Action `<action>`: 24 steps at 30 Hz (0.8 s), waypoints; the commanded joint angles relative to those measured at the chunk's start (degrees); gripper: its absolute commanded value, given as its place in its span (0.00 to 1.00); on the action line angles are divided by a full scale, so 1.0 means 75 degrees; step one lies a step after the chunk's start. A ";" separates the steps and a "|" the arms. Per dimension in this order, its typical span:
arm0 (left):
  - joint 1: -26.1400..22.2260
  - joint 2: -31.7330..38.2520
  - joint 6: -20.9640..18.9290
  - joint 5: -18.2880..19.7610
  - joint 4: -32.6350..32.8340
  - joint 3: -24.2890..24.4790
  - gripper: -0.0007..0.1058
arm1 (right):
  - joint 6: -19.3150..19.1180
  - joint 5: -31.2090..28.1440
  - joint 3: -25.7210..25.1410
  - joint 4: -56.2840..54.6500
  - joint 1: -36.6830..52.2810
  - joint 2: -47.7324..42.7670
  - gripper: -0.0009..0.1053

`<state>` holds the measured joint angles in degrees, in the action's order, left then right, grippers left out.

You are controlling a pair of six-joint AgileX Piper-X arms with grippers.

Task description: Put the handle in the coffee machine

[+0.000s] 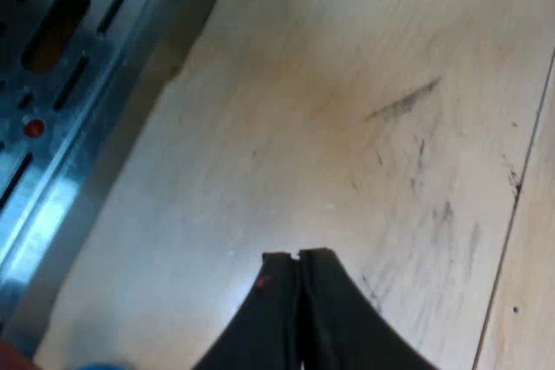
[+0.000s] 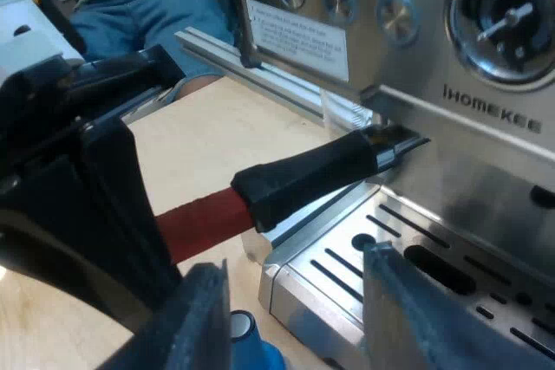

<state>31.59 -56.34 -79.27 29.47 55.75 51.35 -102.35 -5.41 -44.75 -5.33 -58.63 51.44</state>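
Holder (image 2: 303,175) is set into the front of the espresso machine (image 2: 486,119); right claw (image 2: 299,318) is held spread before the machine, left claw (image 1: 299,257) pressed together over the desk (image 1: 347,110) beside it.

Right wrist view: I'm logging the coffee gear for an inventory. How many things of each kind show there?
Stainless steel espresso machine: 1
Metal holder with black handle ending in red: 1
Blue tamper, partly hidden: 1
Total: 3

Bare table (image 1: 364,127) lies open around our left gripper (image 1: 299,301), whose fingers are pressed together; the drip tray (image 1: 61,110) walls one side. Before our right gripper (image 2: 295,318), fingers apart, the handle (image 2: 295,181) juts from the machine (image 2: 486,127), with a tamper (image 2: 251,344) beneath.
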 commanded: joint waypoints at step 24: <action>-0.0552 0.0981 0.0229 -0.0991 0.0485 0.0749 0.01 | -0.0385 0.0061 -0.0081 -0.0061 0.0022 -0.0100 0.37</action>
<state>29.43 -49.88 -77.66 23.00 59.27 56.55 -104.26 -5.38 -44.73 -6.16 -58.62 51.32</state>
